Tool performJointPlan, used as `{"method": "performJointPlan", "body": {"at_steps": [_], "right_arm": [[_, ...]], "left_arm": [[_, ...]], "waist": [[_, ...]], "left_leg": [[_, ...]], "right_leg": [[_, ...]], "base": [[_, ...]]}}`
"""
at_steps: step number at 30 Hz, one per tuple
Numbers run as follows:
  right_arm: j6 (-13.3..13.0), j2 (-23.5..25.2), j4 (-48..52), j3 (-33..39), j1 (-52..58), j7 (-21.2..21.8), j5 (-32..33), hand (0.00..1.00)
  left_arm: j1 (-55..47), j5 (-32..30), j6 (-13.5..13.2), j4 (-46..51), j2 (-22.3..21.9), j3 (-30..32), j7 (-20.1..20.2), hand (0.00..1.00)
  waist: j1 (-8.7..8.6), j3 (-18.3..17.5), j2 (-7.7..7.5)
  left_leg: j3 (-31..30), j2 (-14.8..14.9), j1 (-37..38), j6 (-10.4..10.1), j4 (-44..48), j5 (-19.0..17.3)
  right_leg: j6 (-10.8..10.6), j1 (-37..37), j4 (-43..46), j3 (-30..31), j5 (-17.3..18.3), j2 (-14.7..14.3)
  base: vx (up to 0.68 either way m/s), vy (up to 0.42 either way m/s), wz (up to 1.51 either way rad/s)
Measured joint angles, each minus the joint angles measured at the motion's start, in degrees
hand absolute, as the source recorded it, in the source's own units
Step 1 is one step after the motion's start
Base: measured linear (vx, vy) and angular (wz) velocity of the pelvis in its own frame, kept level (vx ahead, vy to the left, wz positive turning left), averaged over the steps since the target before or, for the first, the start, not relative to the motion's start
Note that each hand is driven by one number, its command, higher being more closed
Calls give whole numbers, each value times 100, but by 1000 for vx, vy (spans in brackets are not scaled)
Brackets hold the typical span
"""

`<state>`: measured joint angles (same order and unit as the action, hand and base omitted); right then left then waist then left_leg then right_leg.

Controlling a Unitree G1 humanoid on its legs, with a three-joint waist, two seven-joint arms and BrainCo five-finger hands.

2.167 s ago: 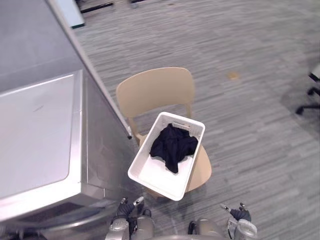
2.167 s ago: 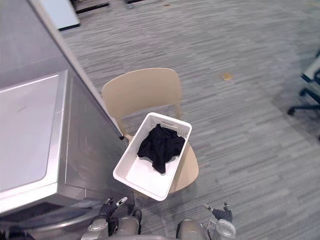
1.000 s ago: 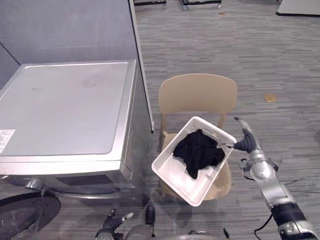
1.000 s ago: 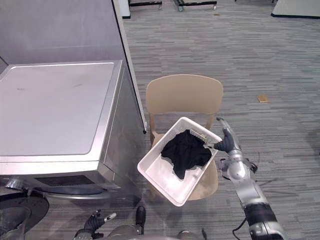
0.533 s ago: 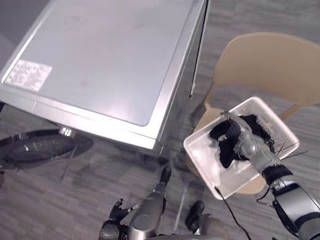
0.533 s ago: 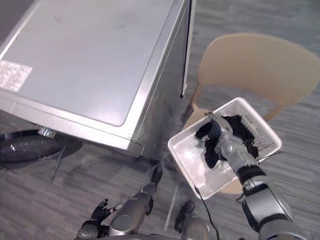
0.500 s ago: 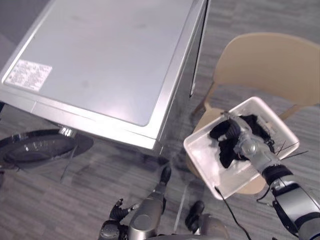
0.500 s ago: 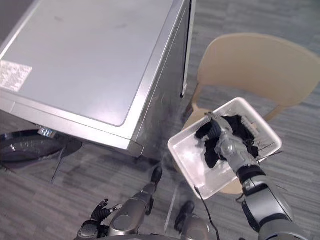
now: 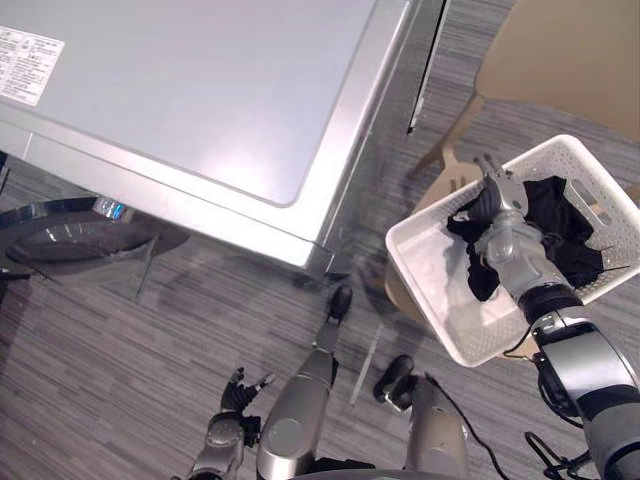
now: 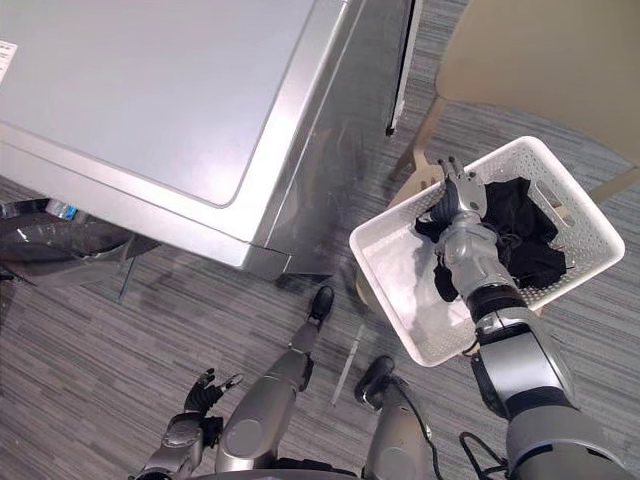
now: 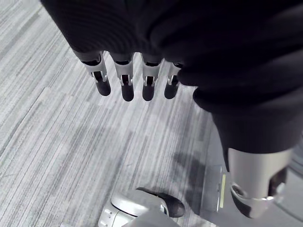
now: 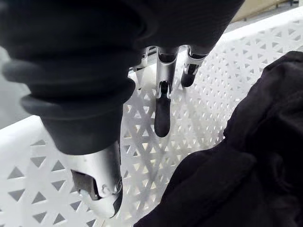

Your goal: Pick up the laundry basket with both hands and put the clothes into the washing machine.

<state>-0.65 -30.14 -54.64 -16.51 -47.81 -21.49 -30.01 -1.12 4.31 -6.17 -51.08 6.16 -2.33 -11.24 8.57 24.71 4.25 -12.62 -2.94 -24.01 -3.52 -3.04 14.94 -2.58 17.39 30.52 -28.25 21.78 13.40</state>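
Observation:
A white perforated laundry basket sits on a tan chair, with black clothes bunched in its far half. My right hand reaches into the basket over its near rim, at the near edge of the clothes. In the right wrist view its fingers are straight, pointing at the basket's wall, and the black clothes lie beside them, not gripped. My left hand hangs low over the floor, far from the basket, with its fingers straight and nothing in it.
The silver washing machine stands left of the chair, its flat top taking up the upper left. Its round glass door hangs open at the front left. Grey striped carpet lies between machine and chair.
My right arm moved across from my side and reached into the basket, onto the edge of the clothes. The camera tilted down and shifted. The left hand stayed low.

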Motion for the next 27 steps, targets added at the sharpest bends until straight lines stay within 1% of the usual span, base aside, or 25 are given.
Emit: {"method": "performJointPlan", "body": {"at_steps": [3,5,6,8,9,11,13,16,18,19,23,26,27], "right_arm": [[24,119,155,271,52,-113,14,0],[120,268,439,642,245,-255,20,0],[121,308,497,725,297,-312,21,0],[127,446,746,999,532,-472,21,0],[137,471,857,1059,586,-506,24,0],[179,512,1193,1257,723,-606,25,0],[228,517,1574,1536,1032,-709,25,0],[288,563,1613,1799,1324,-860,25,0],[344,664,1825,1900,1503,-868,18,0],[343,713,1902,1895,1570,-866,15,0],[343,755,1969,1893,1715,-853,12,0],[343,728,1695,1868,1710,-807,11,0],[346,700,1427,1828,1639,-708,11,0]], "left_arm": [[26,-3,0,1,-8,-2,-30,0],[40,-3,1,14,-6,-4,-47,0],[41,-2,5,38,-6,-5,-52,0],[38,-3,10,69,-3,-8,-129,0],[37,-3,10,88,-1,-9,-139,0],[38,-3,6,124,23,-22,-142,0],[40,-3,9,126,37,-48,-143,0],[51,-4,15,128,42,-48,-143,0],[55,-7,17,128,48,-48,-145,0],[55,-13,26,129,78,-47,-147,0],[55,-29,28,128,84,-47,-154,0],[57,-39,27,127,95,-47,-161,0],[57,-39,25,127,111,-47,-163,0]], "waist": [[-24,0,-1],[-35,2,-8],[-40,4,-11],[-64,8,-18],[-68,7,-19],[-145,6,-25],[-171,6,-26],[-199,5,-28],[-227,7,-32],[-284,8,-33],[-310,10,-37],[-309,14,-44],[-307,25,-62]], "left_leg": [[24,3,9,1,-1,0],[25,13,42,1,-3,0],[26,17,65,1,-7,0],[28,72,177,1,-23,0],[34,98,193,1,-33,0],[50,117,196,2,-63,1],[97,124,220,-4,-100,7],[146,119,238,-3,-113,7],[148,119,240,1,-113,10],[148,120,242,1,-113,11],[147,122,242,2,-113,11],[145,121,240,2,-113,11],[144,121,235,2,-109,11]], "right_leg": [[-1,-13,-56,27,-3,-11],[1,-53,-83,30,-7,-25],[1,-76,-97,33,-10,-31],[25,-221,-254,54,-102,-123],[23,-232,-294,68,-137,-150],[22,-216,-336,110,-148,-174],[-12,-203,-364,175,-183,-178],[-29,-200,-381,231,-211,-174],[-30,-195,-376,240,-212,-174],[-30,-195,-372,241,-212,-175],[-30,-191,-367,246,-212,-179],[-30,-185,-354,246,-212,-178],[-29,-176,-340,247,-211,-175]], "base": [[22,-65,-6],[5,-81,-1],[-7,-70,-4],[-34,-64,-13],[-57,-53,-20],[-59,-24,-14],[-60,-8,-12],[-34,-3,-9],[-12,-24,-1],[-20,-43,0],[-11,-56,0],[-7,-51,1],[-16,-49,0]]}}
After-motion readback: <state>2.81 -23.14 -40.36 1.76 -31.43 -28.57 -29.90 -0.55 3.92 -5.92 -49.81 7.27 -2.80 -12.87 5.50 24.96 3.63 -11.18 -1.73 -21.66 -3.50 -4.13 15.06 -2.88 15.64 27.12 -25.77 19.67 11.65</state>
